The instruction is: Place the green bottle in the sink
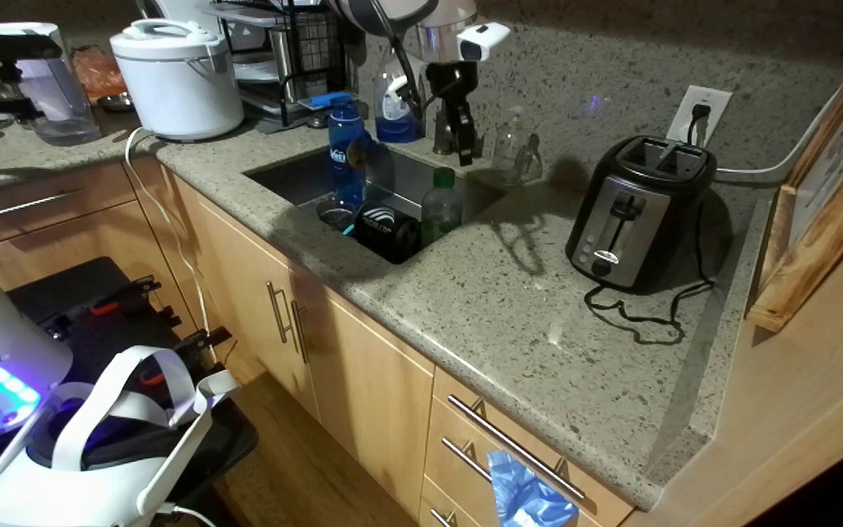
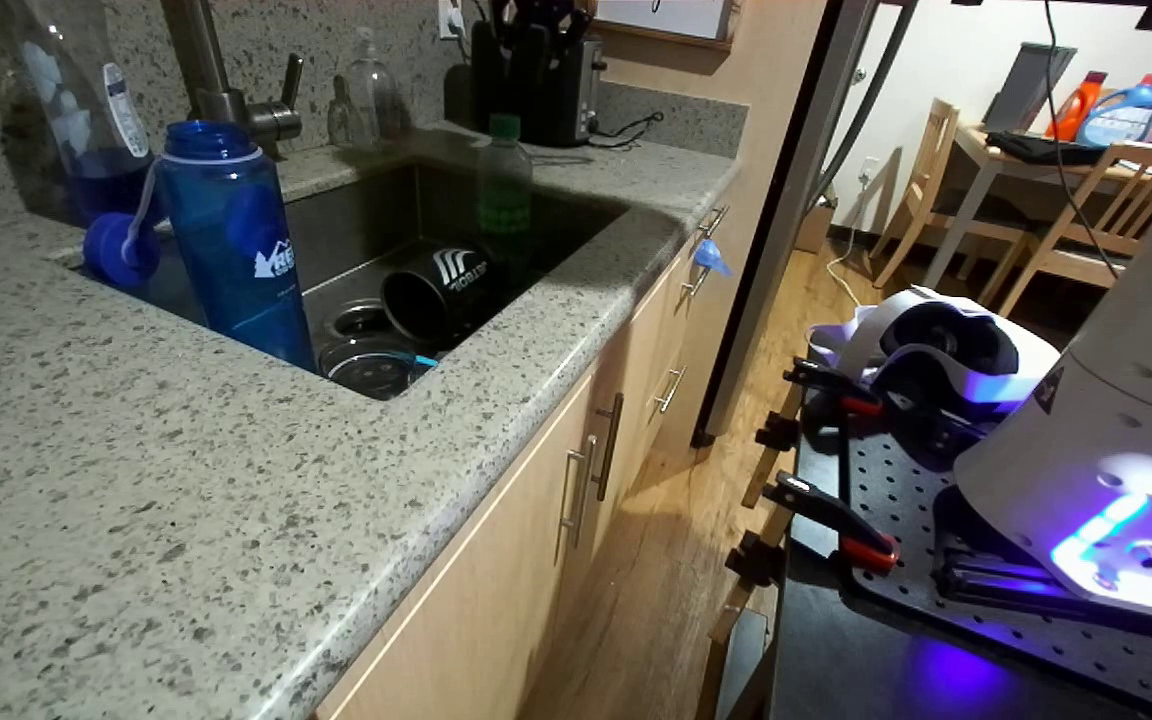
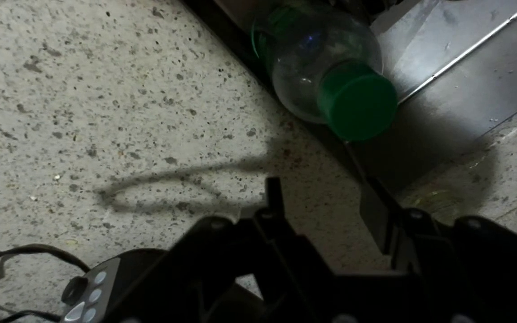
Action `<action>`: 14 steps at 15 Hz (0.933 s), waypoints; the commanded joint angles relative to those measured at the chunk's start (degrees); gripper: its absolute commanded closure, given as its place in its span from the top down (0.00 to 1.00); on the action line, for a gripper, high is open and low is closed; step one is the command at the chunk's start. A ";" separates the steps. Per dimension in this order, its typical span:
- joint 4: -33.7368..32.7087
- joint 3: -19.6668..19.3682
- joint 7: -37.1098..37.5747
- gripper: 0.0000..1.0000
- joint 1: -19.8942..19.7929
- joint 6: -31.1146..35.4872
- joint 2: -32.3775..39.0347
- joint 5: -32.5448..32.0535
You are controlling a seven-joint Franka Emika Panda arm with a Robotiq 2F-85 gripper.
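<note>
A clear plastic bottle with a green cap and greenish body, the green bottle (image 1: 441, 208), stands upright in the steel sink (image 1: 410, 176), near the toaster-side end. It also shows upright in an exterior view (image 2: 504, 190). In the wrist view the green bottle (image 3: 317, 67) is seen from above, cap toward the camera, beside the sink's edge. My gripper (image 3: 323, 184) is open, with only countertop showing between its fingers. It is apart from the bottle. In an exterior view the gripper (image 1: 464, 150) hangs above the sink's back edge. The bottle's base is hidden by the sink edge.
A blue water bottle (image 1: 348, 157), a black mug (image 1: 386, 230) and a glass container (image 2: 371, 365) are in the sink. The faucet (image 2: 226, 105), dish soap (image 1: 396, 110) and a clear pump bottle (image 2: 371, 100) stand behind. A toaster (image 1: 623, 227) stands on the counter.
</note>
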State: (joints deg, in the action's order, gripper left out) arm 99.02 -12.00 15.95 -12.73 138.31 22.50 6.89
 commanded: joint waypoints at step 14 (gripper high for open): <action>8.97 -2.11 0.92 1.00 0.69 0.75 -14.57 -4.61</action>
State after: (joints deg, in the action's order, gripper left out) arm 103.67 -13.71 15.95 -12.77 138.40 11.98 4.37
